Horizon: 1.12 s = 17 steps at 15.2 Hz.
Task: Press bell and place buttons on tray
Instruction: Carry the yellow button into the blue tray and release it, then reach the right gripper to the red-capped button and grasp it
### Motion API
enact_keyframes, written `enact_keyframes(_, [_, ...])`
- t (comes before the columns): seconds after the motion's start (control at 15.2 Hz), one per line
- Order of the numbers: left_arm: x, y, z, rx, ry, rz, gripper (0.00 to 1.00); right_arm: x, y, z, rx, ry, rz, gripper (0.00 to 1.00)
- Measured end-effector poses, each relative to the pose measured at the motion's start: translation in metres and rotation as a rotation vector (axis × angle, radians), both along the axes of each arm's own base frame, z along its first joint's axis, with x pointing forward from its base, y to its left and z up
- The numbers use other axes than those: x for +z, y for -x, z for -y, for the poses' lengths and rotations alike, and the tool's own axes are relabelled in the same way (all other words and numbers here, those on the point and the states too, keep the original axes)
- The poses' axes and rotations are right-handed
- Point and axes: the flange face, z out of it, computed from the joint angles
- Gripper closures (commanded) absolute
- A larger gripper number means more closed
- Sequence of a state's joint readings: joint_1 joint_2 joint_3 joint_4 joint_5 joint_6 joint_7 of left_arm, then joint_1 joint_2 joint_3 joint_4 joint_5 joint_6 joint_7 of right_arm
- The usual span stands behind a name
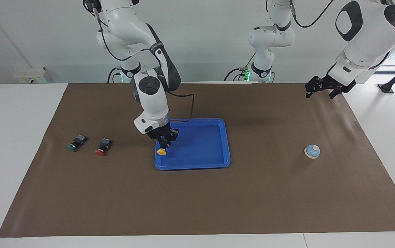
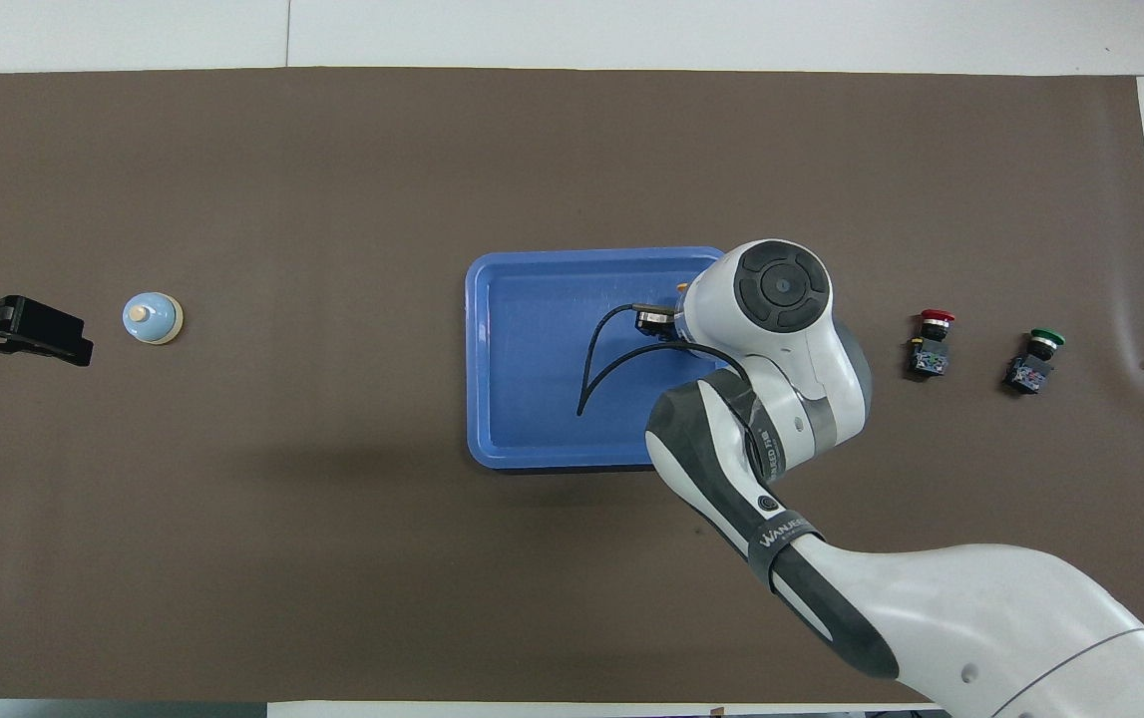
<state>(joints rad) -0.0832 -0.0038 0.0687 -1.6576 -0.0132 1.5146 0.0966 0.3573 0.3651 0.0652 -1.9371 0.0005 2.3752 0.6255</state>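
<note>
Right arm holds yellow button.

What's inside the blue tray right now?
Only the yellow button, gripped by the right hand at the tray's corner toward the right arm's end. Overhead, the arm covers that corner; whether the button touches the floor is unclear.

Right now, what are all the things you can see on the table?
tray: one, bright blue, middle of the mat.
yellow button: one, in the right gripper, over the tray's edge.
red button: one, on the mat toward the right arm's end.
green button: one, beside the red one, closer to that end.
bell: one, light blue, toward the left arm's end.
mat: one, brown, covers the table.
right gripper: over the tray.
left gripper: waits in the air over the mat's edge.
</note>
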Motion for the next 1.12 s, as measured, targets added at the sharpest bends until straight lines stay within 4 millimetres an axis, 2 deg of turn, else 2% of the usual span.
enact_keyframes(0.13, [0.0,0.0,0.0,0.0,0.0,0.0,0.0,-0.009,0.002,-0.001,-0.015,0.003,-0.012,1.0])
enact_keyframes(0.2, [0.0,0.0,0.0,0.0,0.0,0.0,0.0,-0.01,0.002,-0.002,-0.031,0.003,-0.014,0.94])
enact_keyframes(0.26, [0.0,0.0,0.0,0.0,0.0,0.0,0.0,-0.01,0.003,-0.003,-0.049,0.002,-0.016,0.36])
enact_keyframes(0.33, [0.0,0.0,0.0,0.0,0.0,0.0,0.0,-0.01,0.004,-0.004,-0.06,0.002,-0.017,0.0])
enact_keyframes(0.59, [0.0,0.0,0.0,0.0,0.0,0.0,0.0,-0.003,0.006,-0.001,-0.078,0.019,-0.05,0.0])
enact_keyframes(0.72, [0.0,0.0,0.0,0.0,0.0,0.0,0.0,0.025,-0.001,0.018,-0.097,0.038,-0.08,0.0])
enact_keyframes(0.92, [0.0,0.0,0.0,0.0,0.0,0.0,0.0,0.076,-0.017,0.077,-0.032,0.044,-0.083,0.0])
enact_keyframes(0.98, [0.0,0.0,0.0,0.0,0.0,0.0,0.0,0.087,-0.022,0.106,-0.006,0.044,-0.08,0.0])
enact_keyframes(1.12, [0.0,0.0,0.0,0.0,0.0,0.0,0.0,0.092,-0.029,0.163,0.022,0.046,-0.089,0.0])
